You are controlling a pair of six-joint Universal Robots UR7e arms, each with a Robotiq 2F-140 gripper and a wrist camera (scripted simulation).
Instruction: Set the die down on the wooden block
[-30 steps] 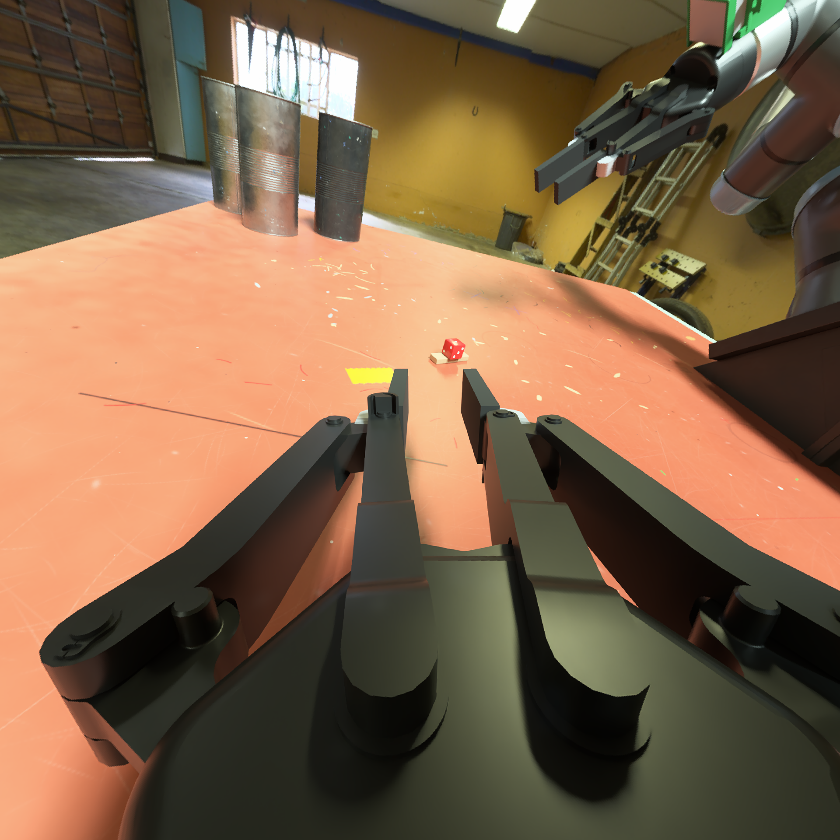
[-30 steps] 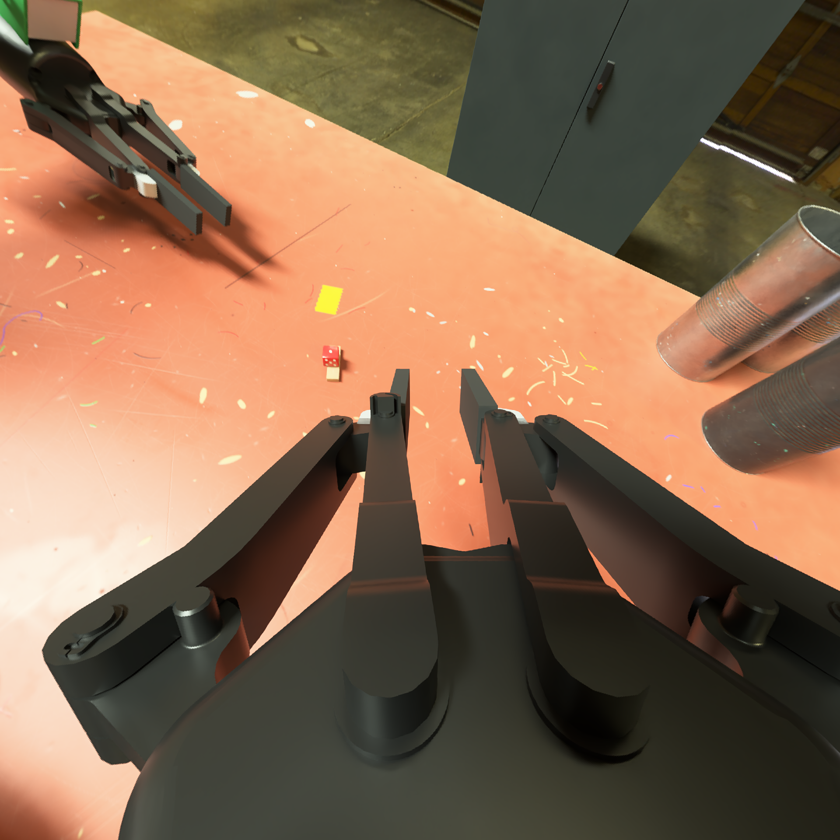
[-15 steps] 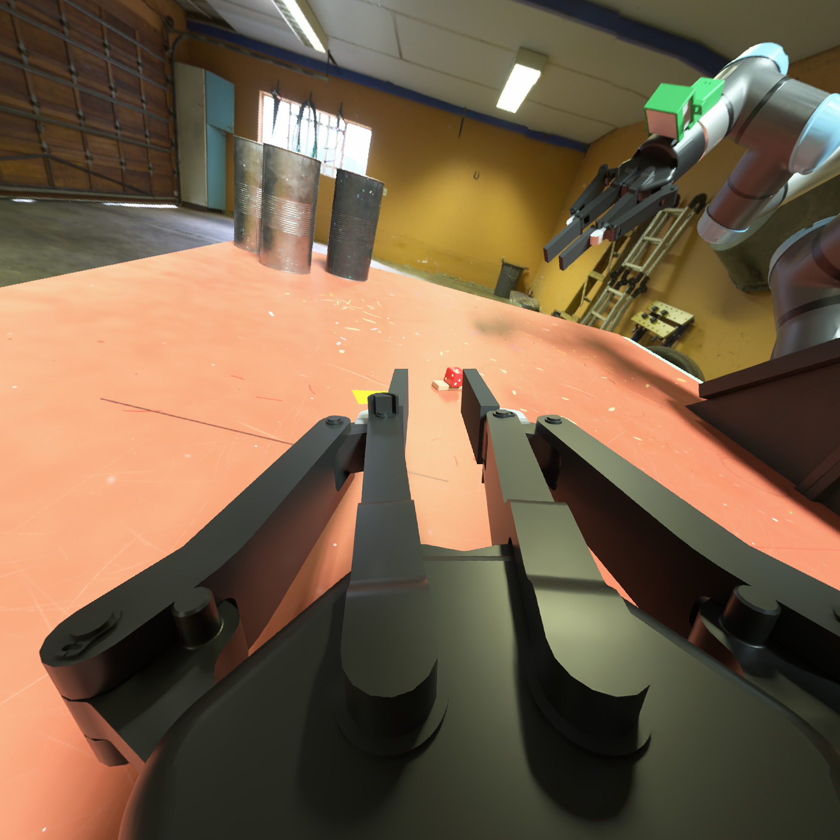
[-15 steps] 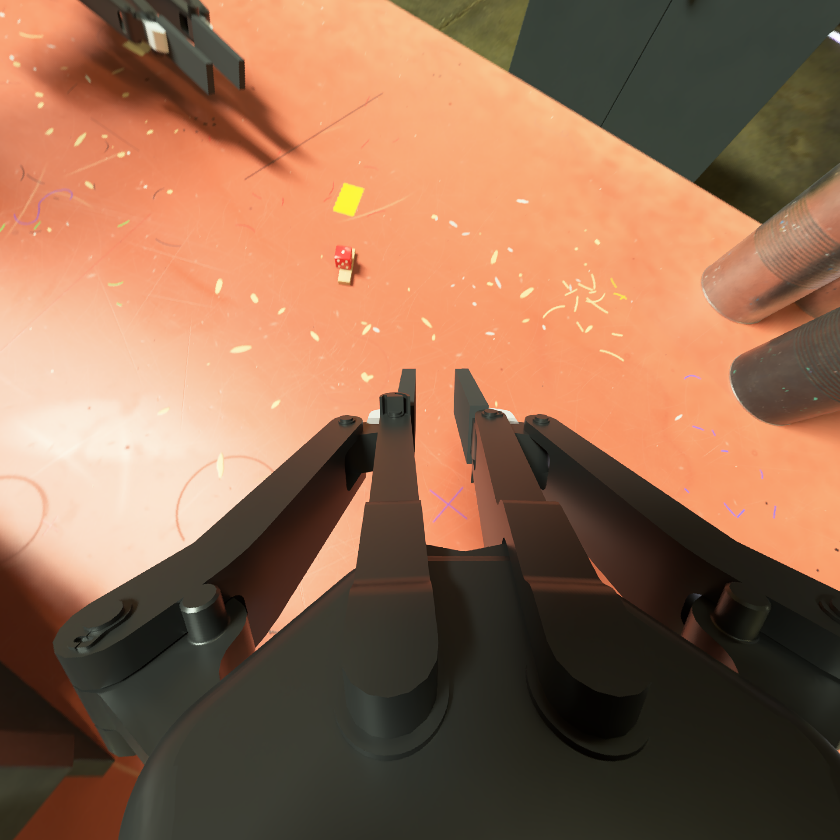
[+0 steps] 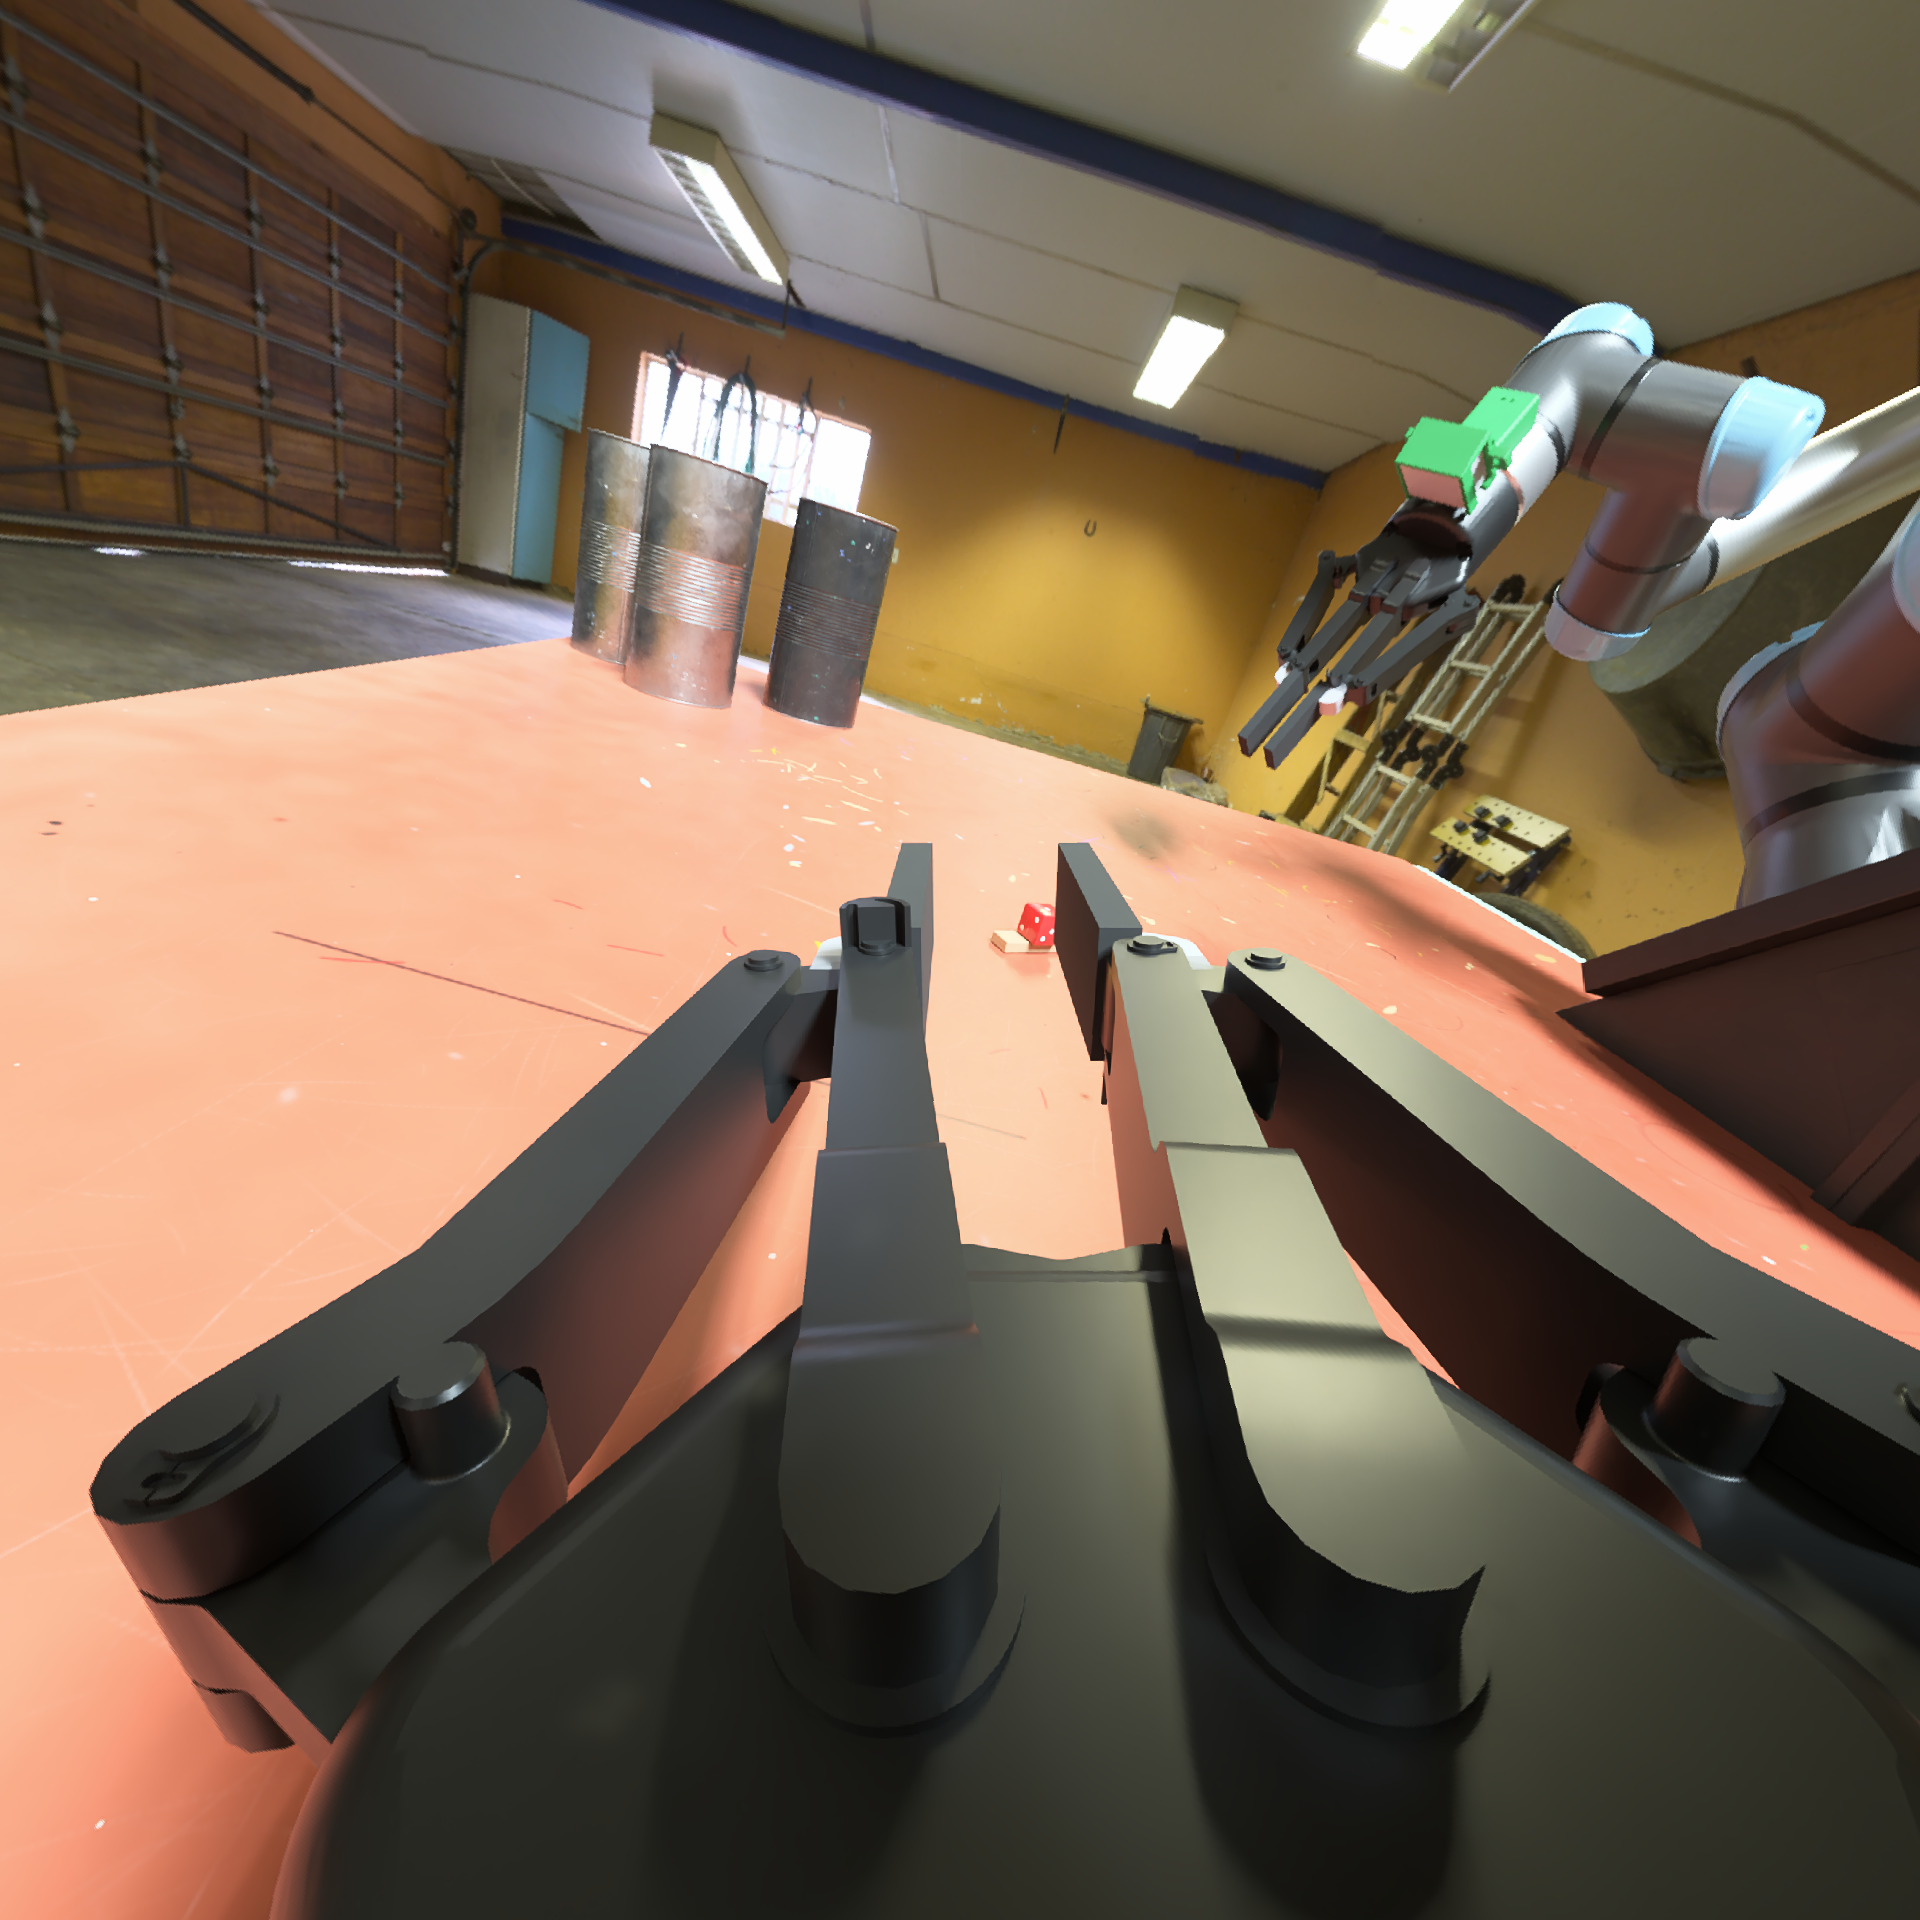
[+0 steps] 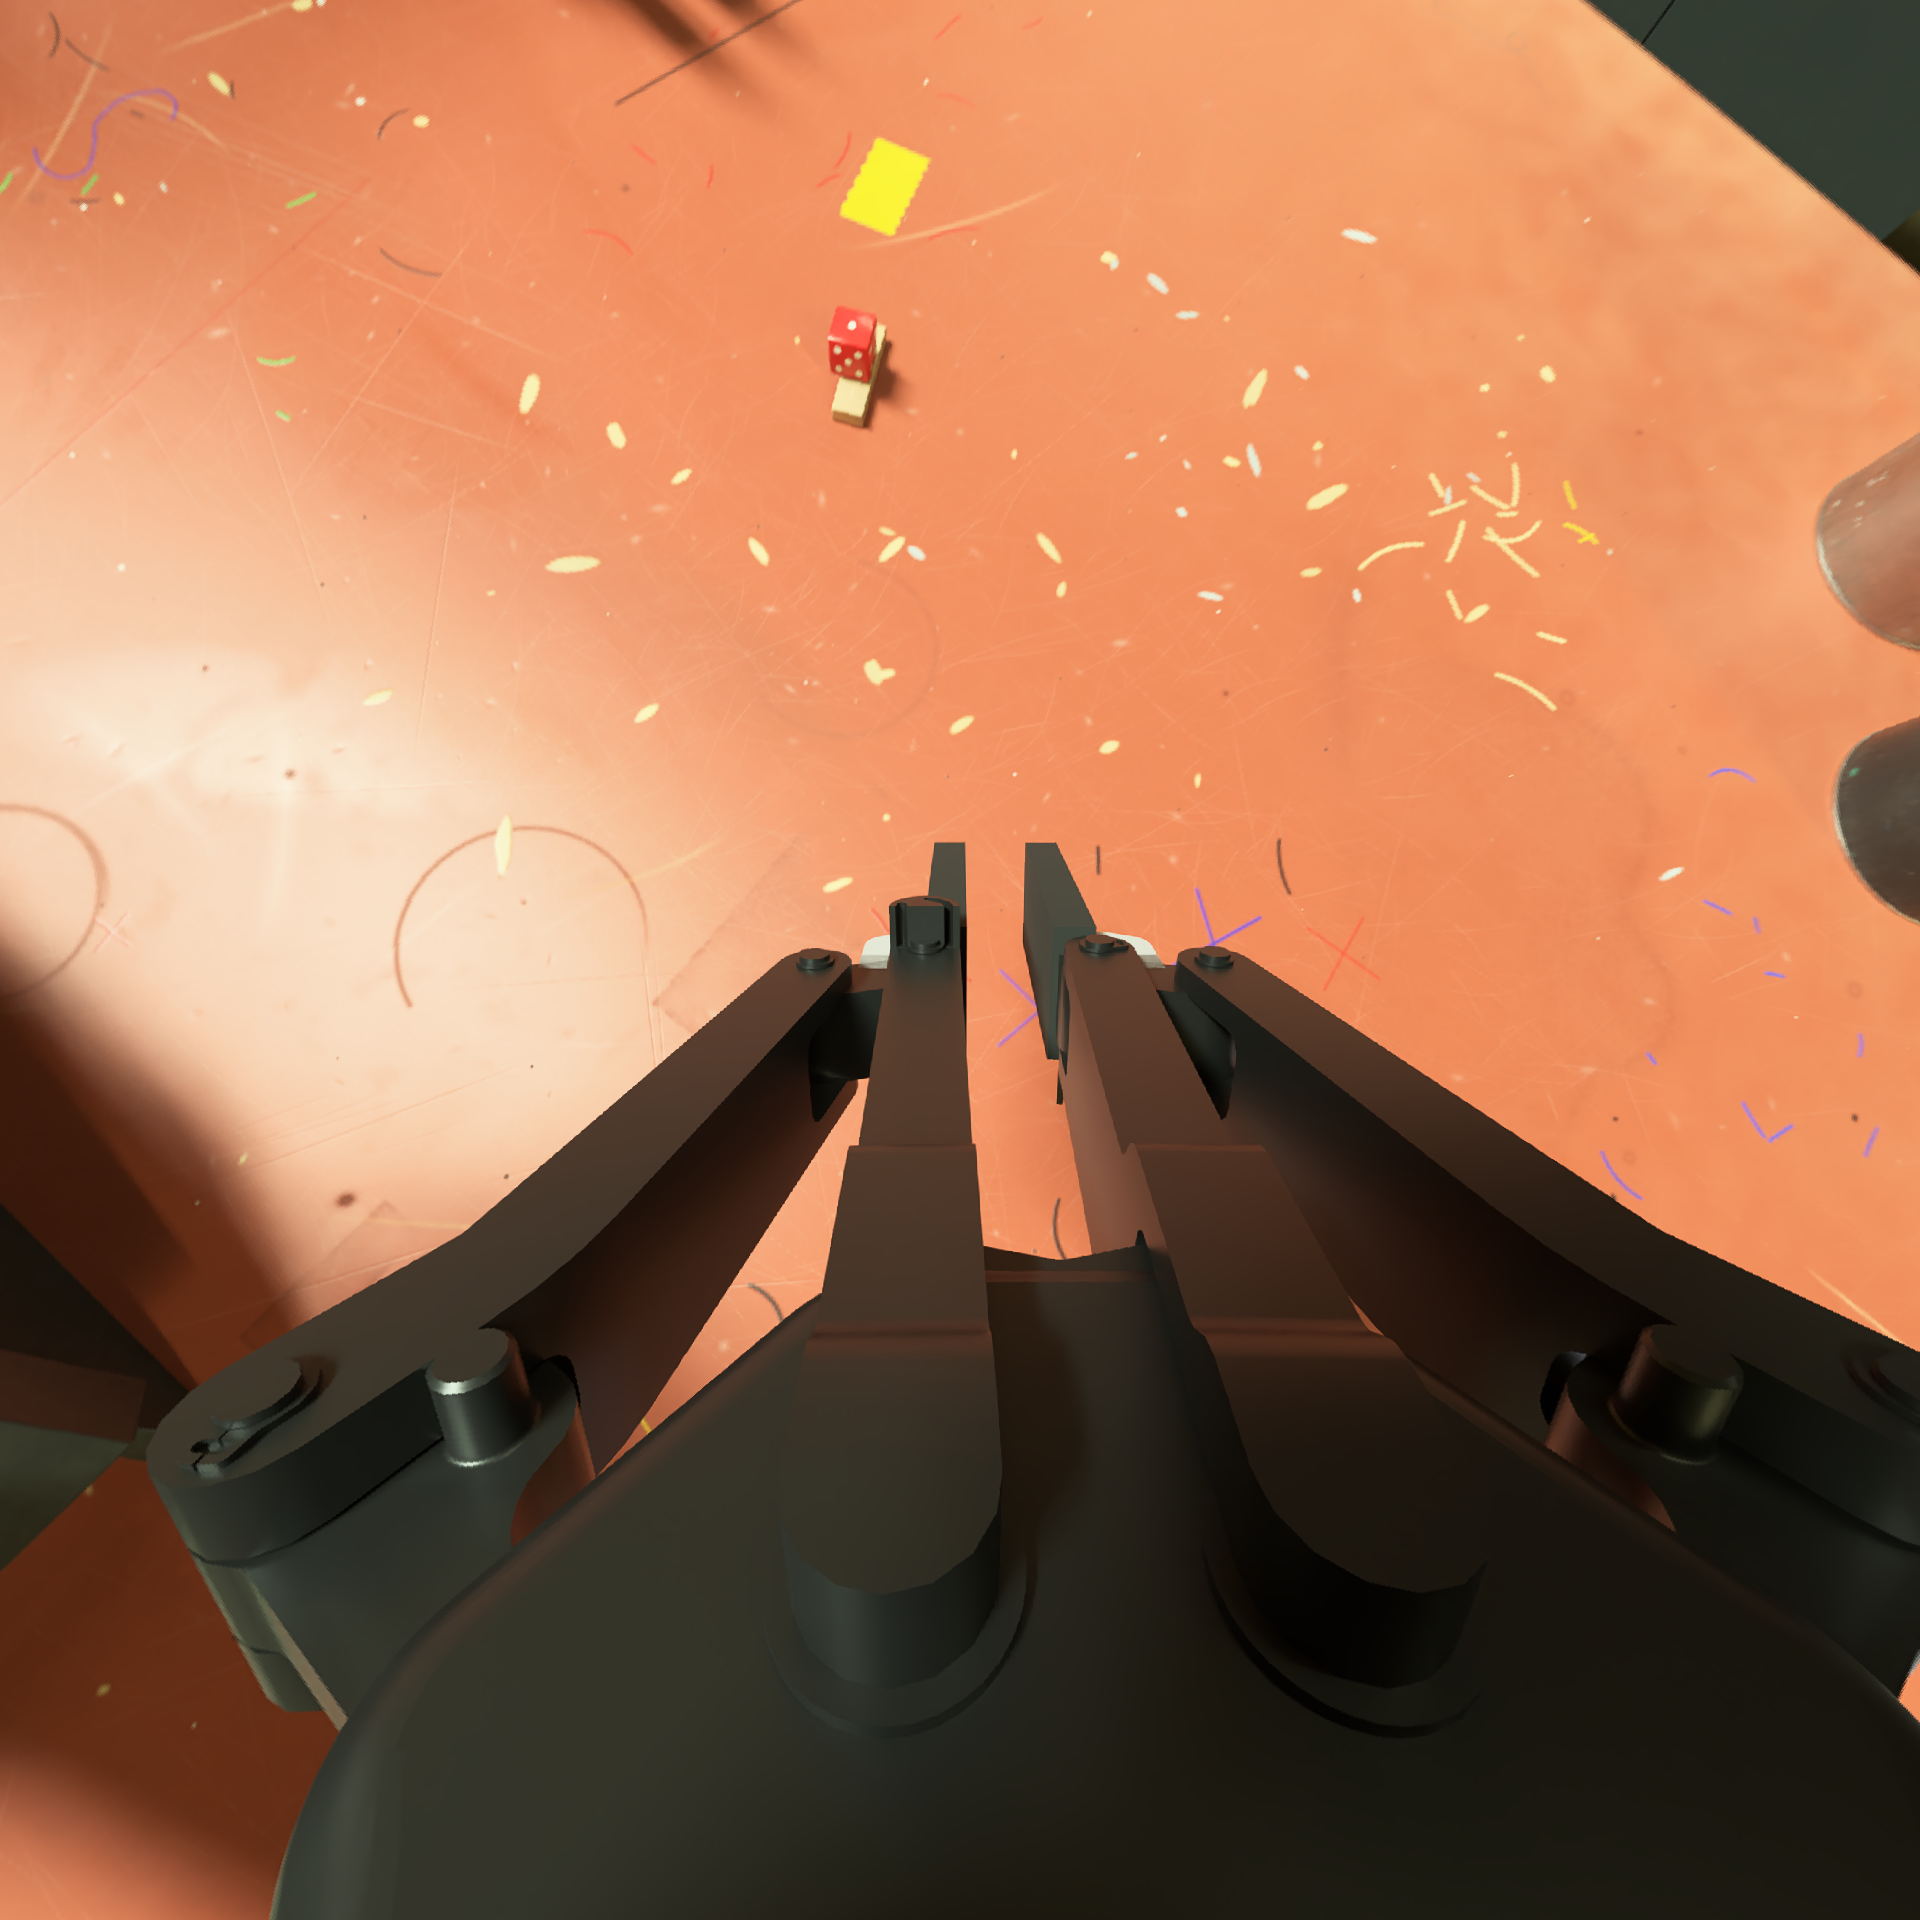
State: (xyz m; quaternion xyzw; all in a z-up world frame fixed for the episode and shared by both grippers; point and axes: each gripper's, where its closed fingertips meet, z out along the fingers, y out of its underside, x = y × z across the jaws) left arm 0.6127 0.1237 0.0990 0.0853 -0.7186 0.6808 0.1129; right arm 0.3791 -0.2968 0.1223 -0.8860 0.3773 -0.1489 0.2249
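Orange table [image 6: 312, 623], die [image 6: 852, 343] atop wooden block [image 6: 854, 400]; both grippers slightly parted, empty.

surface [image 6: 436, 644]: wide bare stretch all round the red die [image 6: 852, 343] sitting on the wooden block [image 6: 858, 393] | nearest neighbour: flat yellow patch [image 6: 883, 185], apart, no real obstacle | steel drums [image 5: 717, 592]: way off at far edge | right gripper [image 5: 1283, 732]: up high, well clear
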